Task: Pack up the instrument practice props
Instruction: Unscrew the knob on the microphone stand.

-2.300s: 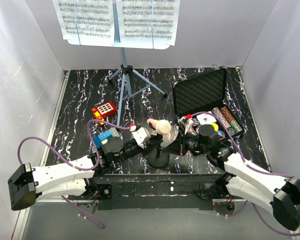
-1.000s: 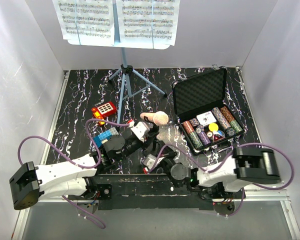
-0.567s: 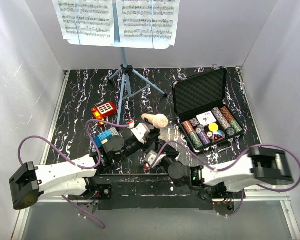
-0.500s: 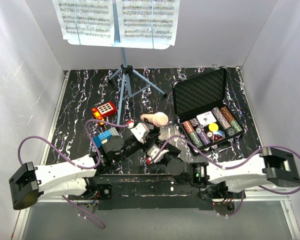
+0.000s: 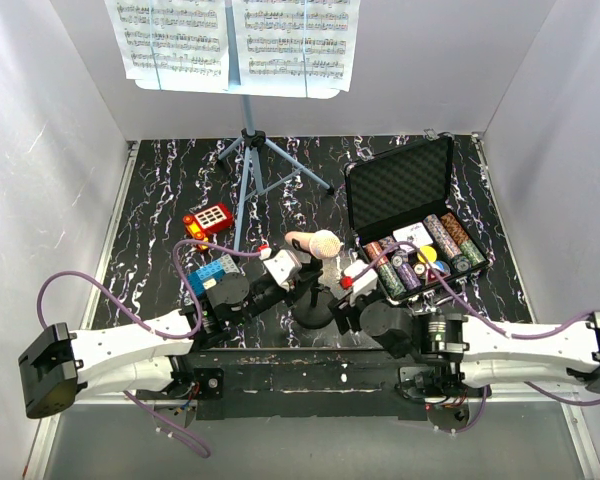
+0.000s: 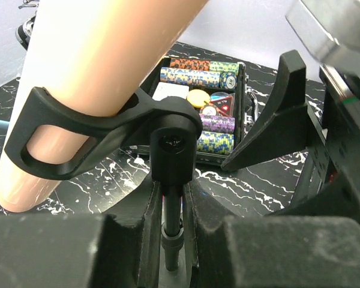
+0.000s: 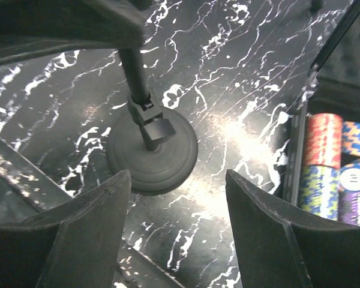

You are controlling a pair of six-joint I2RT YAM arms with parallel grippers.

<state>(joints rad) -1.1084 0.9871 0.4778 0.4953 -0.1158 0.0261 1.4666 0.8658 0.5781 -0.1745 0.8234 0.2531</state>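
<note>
The microphone (image 5: pixel 316 243), pale-headed, sits in a black clip on a thin pole above a black round base (image 5: pixel 315 309). My left gripper (image 5: pixel 296 283) is shut on that pole (image 6: pixel 172 207), just under the clip (image 6: pixel 102 123). My right gripper (image 5: pixel 348 292) is open just right of the base (image 7: pixel 153 154); its fingers (image 7: pixel 90 234) straddle bare table in front of it and touch nothing. The light-blue music stand (image 5: pixel 246 175) stands on tripod legs at the back, with white sheet-music pages (image 5: pixel 235 40) on its desk.
An open black case of poker chips (image 5: pixel 408 218) lies close to the right of the microphone, its chips (image 7: pixel 324 141) beside my right fingers. A red toy keypad (image 5: pixel 208 219) and a blue block (image 5: pixel 212 272) lie to the left. White walls enclose the table.
My right gripper has opened and turned nearly in place beside the stand's base. The left gripper has kept its hold on the pole.
</note>
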